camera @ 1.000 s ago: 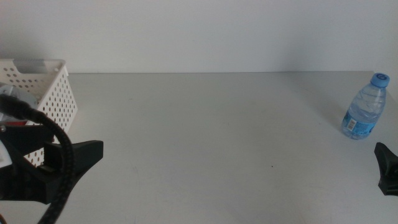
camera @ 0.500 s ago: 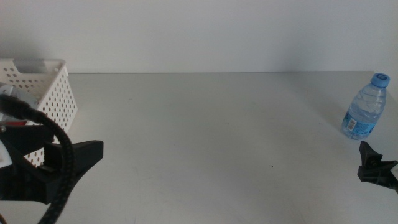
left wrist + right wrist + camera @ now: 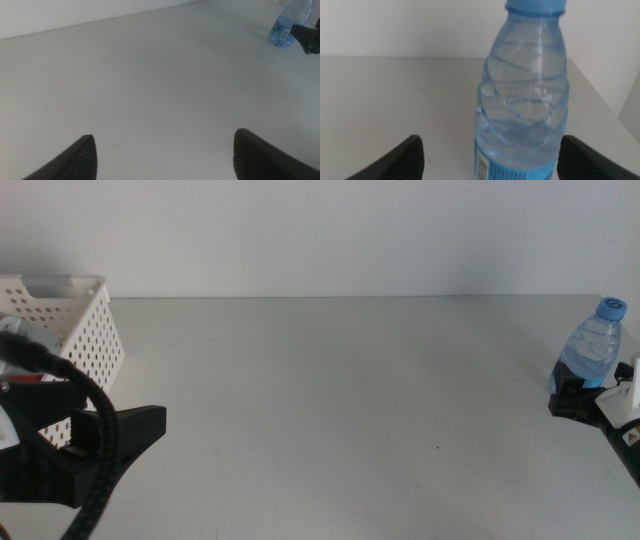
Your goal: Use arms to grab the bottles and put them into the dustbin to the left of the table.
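A small clear water bottle with a blue cap (image 3: 593,348) stands upright at the far right of the grey table (image 3: 330,380). My right gripper (image 3: 575,398) is open at the bottle's base. In the right wrist view the bottle (image 3: 525,100) stands close between the spread jaws of the right gripper (image 3: 491,142), not clasped. My left gripper (image 3: 140,425) waits at the lower left beside the white perforated dustbin (image 3: 90,330). It is open and empty in the left wrist view (image 3: 165,145), where the bottle (image 3: 282,25) shows far off. The yellow bottle and the red can are out of view.
A plain white wall runs behind the table's back edge. A thick black cable (image 3: 95,420) of the left arm loops in front of the dustbin. The table's right edge lies just beyond the bottle.
My right gripper has come in from the lower right edge toward the water bottle and now reaches its base. The left arm and the bottle have not moved.
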